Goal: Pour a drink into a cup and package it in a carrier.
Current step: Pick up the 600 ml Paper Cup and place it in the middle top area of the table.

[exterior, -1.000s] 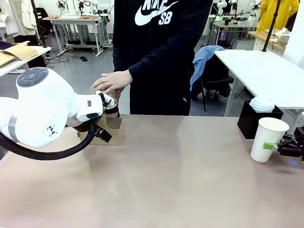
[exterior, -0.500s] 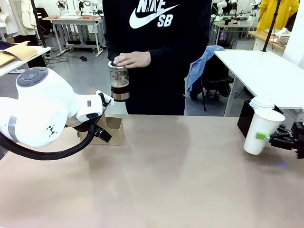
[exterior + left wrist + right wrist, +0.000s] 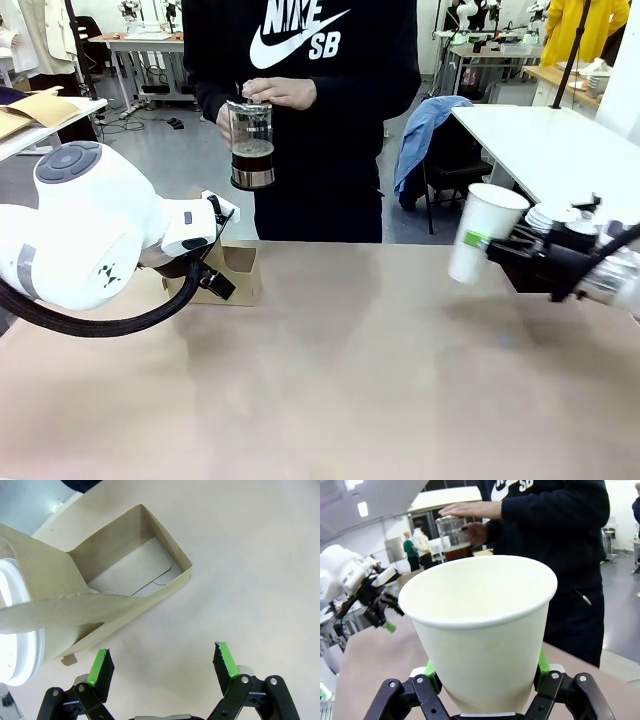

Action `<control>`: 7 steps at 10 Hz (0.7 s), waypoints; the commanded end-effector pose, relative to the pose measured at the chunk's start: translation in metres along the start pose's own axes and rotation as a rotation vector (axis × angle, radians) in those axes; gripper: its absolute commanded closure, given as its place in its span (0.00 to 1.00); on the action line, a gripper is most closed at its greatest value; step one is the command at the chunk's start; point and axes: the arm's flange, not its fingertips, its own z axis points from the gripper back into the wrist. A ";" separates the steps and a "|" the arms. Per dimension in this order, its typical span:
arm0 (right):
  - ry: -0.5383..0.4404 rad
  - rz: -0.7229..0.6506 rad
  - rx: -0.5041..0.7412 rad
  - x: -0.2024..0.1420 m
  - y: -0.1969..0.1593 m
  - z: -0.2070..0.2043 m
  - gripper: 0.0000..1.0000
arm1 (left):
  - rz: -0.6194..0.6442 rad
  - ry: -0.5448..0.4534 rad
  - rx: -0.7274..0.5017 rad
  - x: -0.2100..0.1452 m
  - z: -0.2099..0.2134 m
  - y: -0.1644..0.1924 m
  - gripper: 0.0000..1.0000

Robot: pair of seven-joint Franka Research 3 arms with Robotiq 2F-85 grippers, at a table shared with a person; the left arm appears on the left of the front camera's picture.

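In the front view, a clear glass press jug with a metal frame and lid (image 3: 250, 145) is held upright by a person in a dark sweatshirt, above the far edge of the counter. The dark brown drink (image 3: 252, 160) is seen in its lower part. One hand (image 3: 285, 93) is laid on the lid. A tall tapered white paper cup (image 3: 485, 232), without a lid, is pinched by the right claw (image 3: 478, 242). It is held tilted, off the tan counter (image 3: 350, 380), at the right. A stack of round white lids (image 3: 552, 216) is seen just behind that claw. A brown cardboard carrier (image 3: 238, 272) stands at the left, partly hidden by the white left arm (image 3: 90, 240). A grey floor and other tables are seen beyond.

In the left wrist view, the left claw (image 3: 162, 661) is spread wide over bare counter, just beside the carrier. One open compartment shows its cardboard floor. A round white rim (image 3: 12, 640) is partly covered by a cardboard strip.

In the right wrist view, the cup's open mouth is turned to the camera and its white inner wall is shown. The green pads (image 3: 542, 662) are pressed to its sides. The jug is seen beyond the rim.
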 end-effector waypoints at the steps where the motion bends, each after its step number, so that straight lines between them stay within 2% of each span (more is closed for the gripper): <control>1: 0.048 0.045 -0.064 0.015 -0.009 -0.050 0.20 | 0.002 -0.001 -0.001 0.000 0.000 0.001 0.00; 4: 0.074 0.059 -0.071 0.011 -0.038 -0.106 0.20 | 0.002 -0.001 -0.001 0.000 0.000 0.001 0.00; 7: 0.089 0.063 -0.059 -0.006 -0.069 -0.129 0.20 | 0.002 -0.001 -0.001 0.000 0.000 0.001 0.00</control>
